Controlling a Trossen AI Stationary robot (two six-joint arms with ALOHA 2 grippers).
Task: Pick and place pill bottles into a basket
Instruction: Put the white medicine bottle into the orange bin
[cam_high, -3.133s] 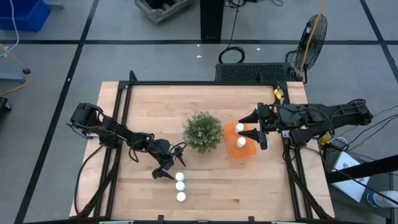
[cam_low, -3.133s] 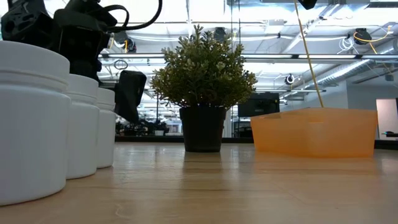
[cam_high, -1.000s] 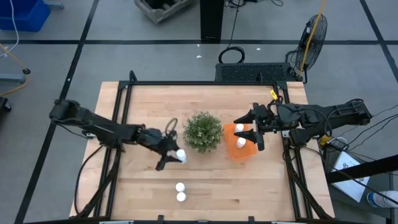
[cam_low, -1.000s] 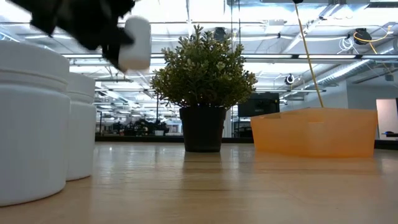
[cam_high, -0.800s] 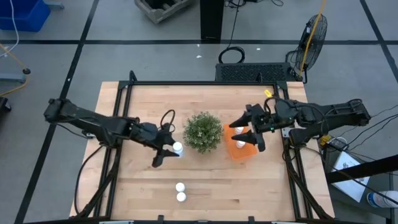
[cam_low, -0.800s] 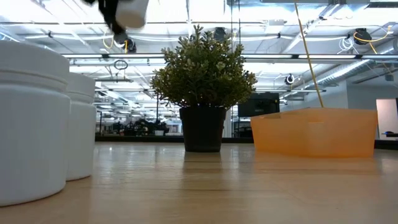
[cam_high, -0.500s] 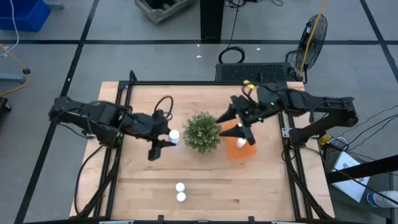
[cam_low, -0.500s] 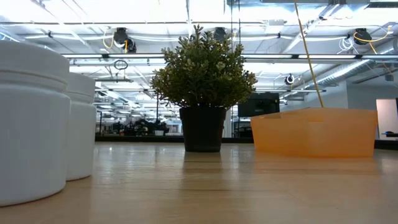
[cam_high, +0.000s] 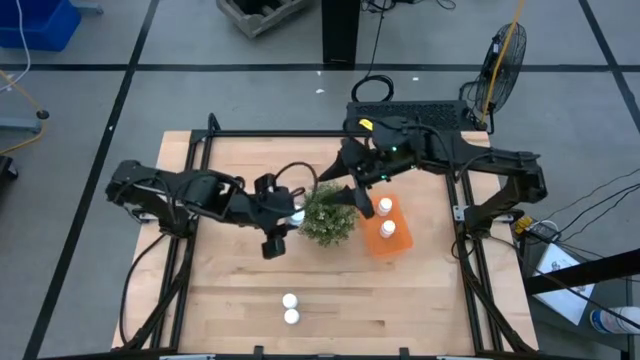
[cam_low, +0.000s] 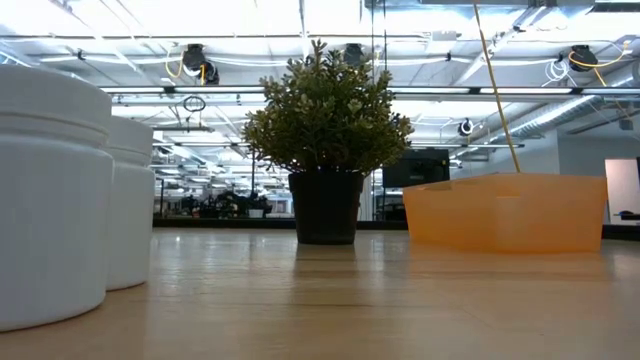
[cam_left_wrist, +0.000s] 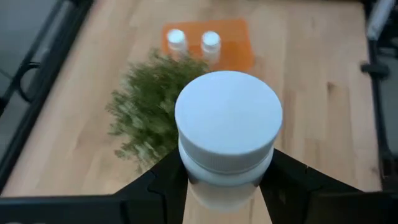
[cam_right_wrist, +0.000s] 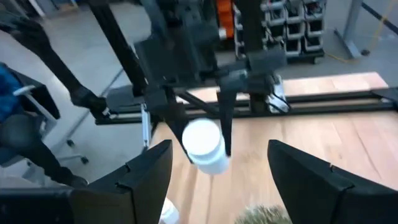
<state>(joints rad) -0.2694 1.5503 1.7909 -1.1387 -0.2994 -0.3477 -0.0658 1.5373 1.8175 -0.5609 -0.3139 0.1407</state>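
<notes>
- high view: the left tool (cam_high: 291, 217) is closed around a pill bottle (cam_high: 297, 213) and holds it above the bench (cam_high: 240, 160), at the plant's (cam_high: 327, 213) left edge. the right tool (cam_high: 352, 190) hangs with fingers spread over the plant's far side. the basket (cam_high: 385, 243) sits just right of the plant and already holds two bottles (cam_high: 384, 206). two more bottles (cam_high: 289, 300) stand upright near the front edge, well apart from both tools.
- low view: neither tool shows. the two front bottles (cam_low: 50, 190) stand large at the left; the plant (cam_low: 326, 130) stands between them and the basket (cam_low: 505, 212).
- left wrist view: the held bottle (cam_left_wrist: 227, 137) sits upright between the dark fingers (cam_left_wrist: 163, 186), cap toward the camera. the basket (cam_left_wrist: 236, 53) lies straight beyond the plant (cam_left_wrist: 149, 115).
- right wrist view: the right tool's fingers (cam_right_wrist: 146, 174) stand wide apart, gripping nothing; the left tool's bottle (cam_right_wrist: 204, 145) hangs in front of them.
- judgement: the basket lies to the right of the held bottle, across the plant. the bottle's long axis is vertical. the right arm is nearer the basket, so a hand-over looks possible.
</notes>
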